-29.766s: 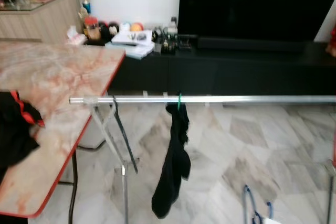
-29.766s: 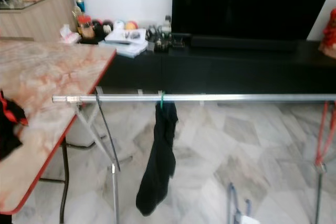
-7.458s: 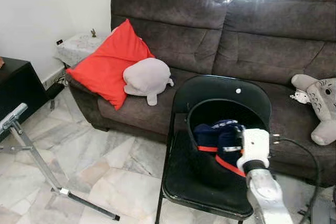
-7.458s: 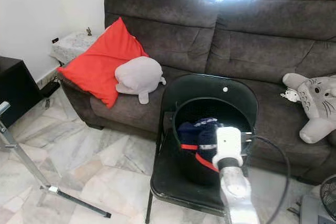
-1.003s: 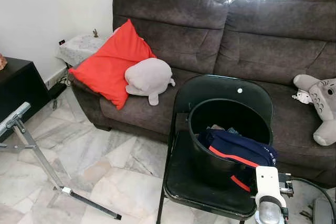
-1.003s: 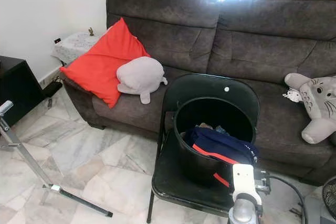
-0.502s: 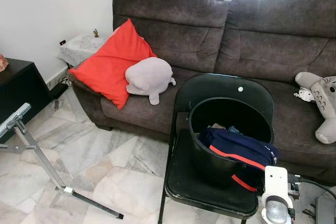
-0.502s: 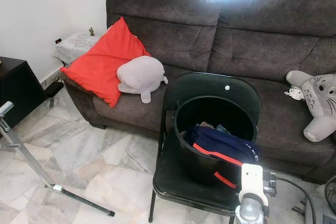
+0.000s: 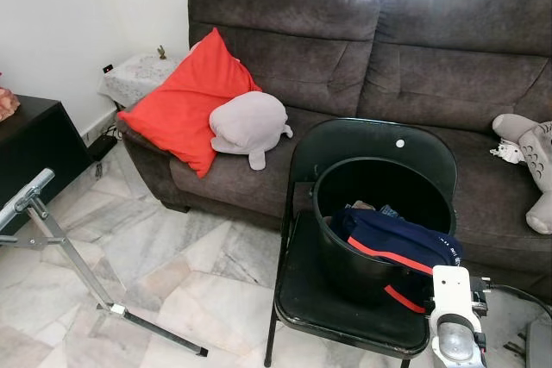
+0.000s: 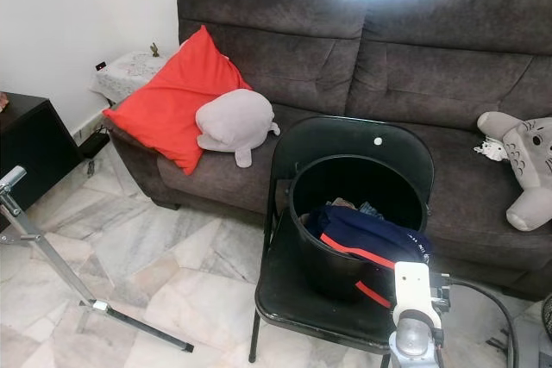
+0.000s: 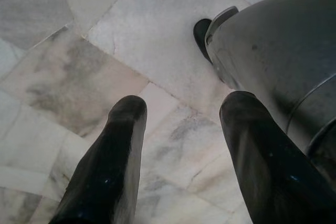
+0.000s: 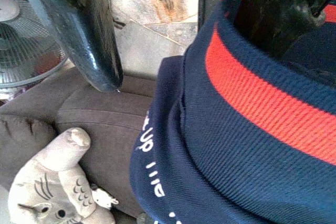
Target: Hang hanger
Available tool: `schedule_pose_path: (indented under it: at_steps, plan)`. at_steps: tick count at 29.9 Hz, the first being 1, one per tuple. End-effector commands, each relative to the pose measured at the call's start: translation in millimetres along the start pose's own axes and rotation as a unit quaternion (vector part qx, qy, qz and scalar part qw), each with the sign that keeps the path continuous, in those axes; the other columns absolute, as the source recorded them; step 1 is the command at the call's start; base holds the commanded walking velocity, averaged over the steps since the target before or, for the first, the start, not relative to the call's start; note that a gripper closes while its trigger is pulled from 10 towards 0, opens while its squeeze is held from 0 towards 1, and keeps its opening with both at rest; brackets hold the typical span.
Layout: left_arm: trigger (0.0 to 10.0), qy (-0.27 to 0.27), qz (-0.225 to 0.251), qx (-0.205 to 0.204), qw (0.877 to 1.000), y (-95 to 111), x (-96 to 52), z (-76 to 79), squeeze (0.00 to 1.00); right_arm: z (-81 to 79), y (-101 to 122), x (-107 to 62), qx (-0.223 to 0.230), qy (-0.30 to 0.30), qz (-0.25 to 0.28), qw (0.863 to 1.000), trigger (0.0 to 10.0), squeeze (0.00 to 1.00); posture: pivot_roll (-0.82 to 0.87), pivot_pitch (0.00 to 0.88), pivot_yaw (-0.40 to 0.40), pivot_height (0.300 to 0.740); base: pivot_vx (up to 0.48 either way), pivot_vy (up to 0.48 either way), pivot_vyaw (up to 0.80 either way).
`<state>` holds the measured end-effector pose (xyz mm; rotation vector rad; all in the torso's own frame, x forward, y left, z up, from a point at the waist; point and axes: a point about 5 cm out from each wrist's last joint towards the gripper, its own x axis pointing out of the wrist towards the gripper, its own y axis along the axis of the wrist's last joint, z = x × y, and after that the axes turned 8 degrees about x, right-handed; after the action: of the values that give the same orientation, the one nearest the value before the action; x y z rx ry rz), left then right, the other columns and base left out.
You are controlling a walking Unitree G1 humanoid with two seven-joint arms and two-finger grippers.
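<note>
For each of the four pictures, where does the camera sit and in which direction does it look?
Left eye view: on the head, looking forward and down at a black bucket on a folding chair before a sofa; the right arm's wrist shows low.
Right eye view: the same scene, slightly shifted.
Left wrist view: along the open left gripper, down at the marble floor.
Right wrist view: along the right gripper, over the navy garment.
Shared: the garment and the grey plush toy appear in eye and right wrist views.

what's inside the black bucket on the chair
A navy garment with a red stripe fills the black bucket and spills over its rim; a few other scraps peek out behind. Whatever is beneath is covered.
</note>
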<state>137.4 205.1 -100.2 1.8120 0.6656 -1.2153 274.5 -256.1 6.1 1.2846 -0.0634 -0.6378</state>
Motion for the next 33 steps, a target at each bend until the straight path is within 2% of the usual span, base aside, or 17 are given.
schedule_pose_path:
  at_steps: [1, 2, 8, 12, 17, 20, 27, 30, 33]
  plan:
    - [10.0, -0.003, -0.014, 0.011, 1.0, -8.6, -1.3, 0.2, 0.0, -1.0, 0.7, 0.2, 0.009, 0.003, -0.001, 1.0, 5.8, 0.0, 0.06, 0.029, 0.066, 0.74, 0.0, 0.0, 0.0]
    - [10.0, -0.004, -0.013, 0.011, 1.0, -8.6, -1.3, 0.1, 0.0, -2.2, 0.9, -0.1, 0.003, 0.007, 0.002, 1.0, 10.0, 0.0, 0.06, 0.029, 0.066, 0.74, 0.0, 0.0, 0.0]
    - [10.0, -0.004, -0.011, 0.012, 1.0, -8.3, -1.2, 0.6, 0.0, -2.7, 3.3, -0.9, 0.003, 0.006, 0.019, 1.0, 10.0, 0.0, 0.05, 0.031, 0.063, 0.74, 0.0, 0.0, 0.0]
    - [10.0, -0.005, -0.01, 0.012, 1.0, -7.6, -1.1, 1.2, 0.0, -2.4, 2.7, -0.2, -0.007, 0.006, 0.013, 1.0, 10.0, 0.0, 0.06, 0.031, 0.061, 0.74, 0.0, 0.0, 0.0]
    - [10.0, -0.005, -0.01, 0.01, 1.0, -7.3, -0.9, 1.6, 0.0, -2.8, 3.3, 0.0, -0.01, 0.008, 0.015, 1.0, 10.0, 0.0, 0.05, 0.031, 0.058, 0.705, 0.0, 0.0, 0.0]
    - [10.0, -0.005, -0.01, 0.01, 1.0, -7.3, -0.9, 1.7, 0.0, -3.2, 5.3, -0.4, -0.004, 0.012, 0.027, 1.0, 10.0, 0.0, 0.05, 0.031, 0.059, 0.705, 0.0, 0.0, 0.0]
    - [10.0, -0.006, -0.01, 0.011, 1.0, -7.1, -0.9, 1.7, 0.0, 0.0, 4.4, 1.0, -0.013, -0.004, 0.017, 1.0, 10.0, 0.0, 0.05, 0.031, 0.059, 0.705, 0.0, 0.0, 0.0]
    - [10.0, -0.005, -0.01, 0.011, 1.0, -7.2, -1.0, 1.5, 0.0, 0.0, 4.7, 1.5, -0.01, 0.0, 0.014, 1.0, 10.0, 0.0, 0.05, 0.031, 0.058, 0.687, 0.0, 0.0, 0.0]
    - [10.0, -0.005, -0.01, 0.011, 1.0, -7.3, -1.0, 1.5, 0.0, 0.0, 7.2, 1.2, -0.006, 0.002, 0.029, 1.0, 10.0, 0.0, 0.05, 0.031, 0.058, 0.687, 0.0, 0.0, 0.0]
